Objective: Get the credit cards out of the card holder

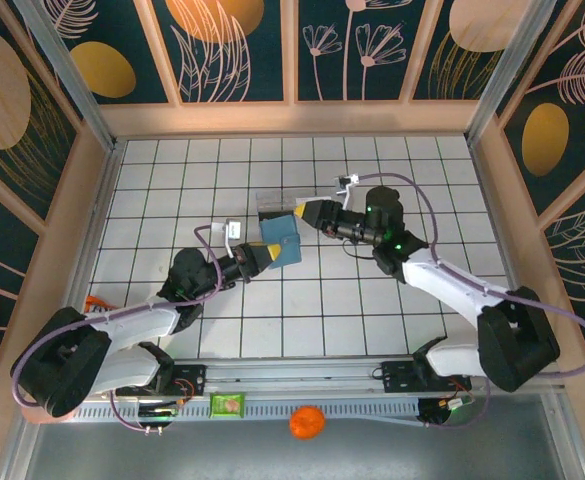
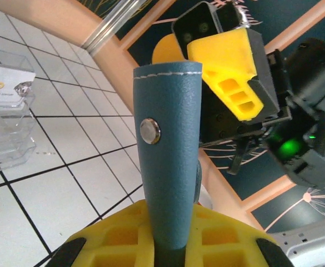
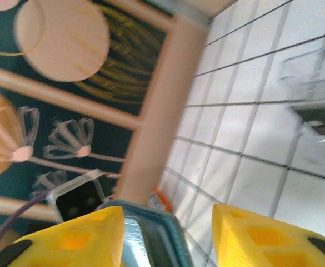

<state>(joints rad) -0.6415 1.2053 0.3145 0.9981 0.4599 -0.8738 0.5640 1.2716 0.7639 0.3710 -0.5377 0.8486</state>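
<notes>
Left claw (image 2: 170, 245) tight on card holder (image 2: 168, 139), right claw (image 3: 168, 228) spread alongside

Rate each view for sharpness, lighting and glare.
Top external: sharp and evenly lit, with only faint shadows on the table and no strong glare. Left wrist: the card holder is crisp at close range, and its snap shows a small glint. Right wrist: blurred throughout, with the wall pattern and the clear tray smeared.
</notes>
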